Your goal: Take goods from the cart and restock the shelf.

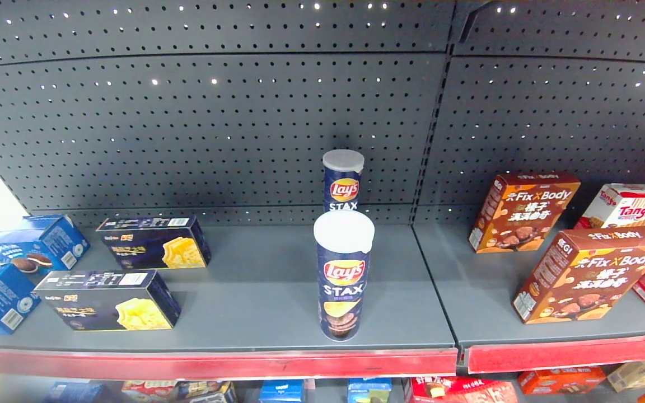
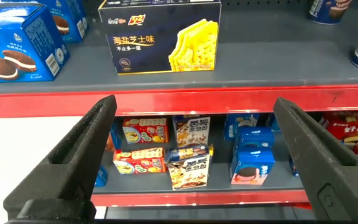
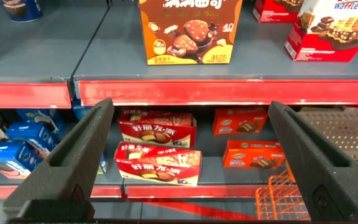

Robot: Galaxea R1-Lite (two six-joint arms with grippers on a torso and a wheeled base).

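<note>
Left gripper [image 2: 194,104] and right gripper [image 3: 191,107] each have two matte black, wedge-shaped fingers [image 2: 73,162] with a round recess near the base.

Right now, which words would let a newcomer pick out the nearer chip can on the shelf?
Find the grey shelf with the red front edge, left-hand board. Near that board's right end two dark blue chip cans stand upright, one behind the other. Yours is the front can, by the red edge; the rear can stands back by the pegboard.
</note>
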